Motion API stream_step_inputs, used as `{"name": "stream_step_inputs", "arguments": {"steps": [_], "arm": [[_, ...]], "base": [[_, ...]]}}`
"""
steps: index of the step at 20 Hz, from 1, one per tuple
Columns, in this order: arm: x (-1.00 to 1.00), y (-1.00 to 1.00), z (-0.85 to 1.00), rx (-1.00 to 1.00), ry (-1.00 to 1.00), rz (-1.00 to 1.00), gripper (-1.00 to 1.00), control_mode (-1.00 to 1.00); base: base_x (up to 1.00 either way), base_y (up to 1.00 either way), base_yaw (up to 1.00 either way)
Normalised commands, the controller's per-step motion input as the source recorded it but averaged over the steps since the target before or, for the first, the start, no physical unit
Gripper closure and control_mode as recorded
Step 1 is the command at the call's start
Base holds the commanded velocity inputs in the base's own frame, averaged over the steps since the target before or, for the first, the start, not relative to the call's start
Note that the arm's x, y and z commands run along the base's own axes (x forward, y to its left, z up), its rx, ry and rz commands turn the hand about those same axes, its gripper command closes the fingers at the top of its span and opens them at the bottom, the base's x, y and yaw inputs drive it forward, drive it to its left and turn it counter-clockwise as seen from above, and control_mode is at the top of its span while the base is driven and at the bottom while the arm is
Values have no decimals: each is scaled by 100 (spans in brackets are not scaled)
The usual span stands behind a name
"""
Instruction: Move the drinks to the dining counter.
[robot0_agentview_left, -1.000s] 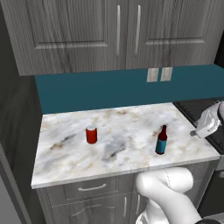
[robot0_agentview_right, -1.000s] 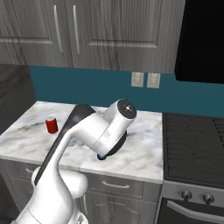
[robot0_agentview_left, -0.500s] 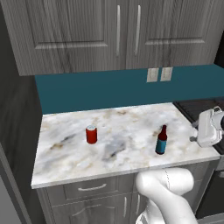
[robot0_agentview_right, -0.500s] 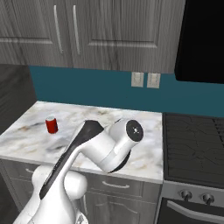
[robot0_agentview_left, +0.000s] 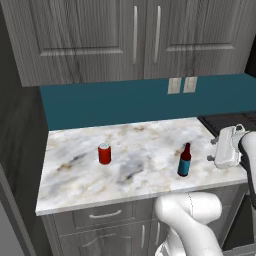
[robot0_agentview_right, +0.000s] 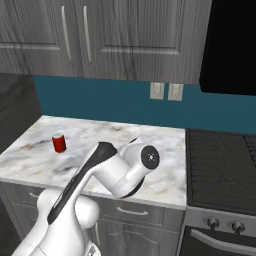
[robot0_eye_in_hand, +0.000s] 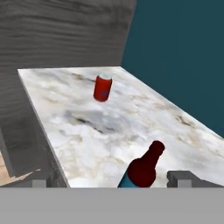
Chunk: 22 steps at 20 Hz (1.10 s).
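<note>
White and glossy, the robot arm bulges up at the near edge of the left base view, its rounded elbow smooth as moulded plastic in the right base view. The gripper hangs low beside the counter's right end with its jaws spread as wide as they go and nothing between them; the square grey fingertips stand well apart in the hand view.

Just past the fingertips stands the bottle, slim, dark and glassy, with a red neck and a blue label. Its long axis is upright, neck pointing at the ceiling. It sits near the front right of the marble countertop, close to the gripper but not touching it. Farther left and a little deeper stands the soda can, a short red cylinder with a silver top, also upright, well apart from the bottle.

Both rest on white stone veined in grey and brown, over grey drawers with bar handles. Right of the counter lies a black stove with cast grates. Behind runs a flat teal backsplash carrying two pale wall outlets, and above it hang grey wood-grain cabinets.
</note>
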Motion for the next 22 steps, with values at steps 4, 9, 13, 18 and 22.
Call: {"name": "stream_step_inputs", "arguments": {"steps": [4,9,13,18,22], "arm": [[26,-1,0,2,1,0,-100,-100],[26,-5,0,13,12,0,-100,-100],[16,-9,0,13,12,0,-100,-100],[10,-1,-4,7,8,0,-100,-100],[10,0,-16,0,2,0,-100,-100]], "base": [[0,0,0],[0,0,0],[0,0,0],[0,0,0],[0,0,0]]}}
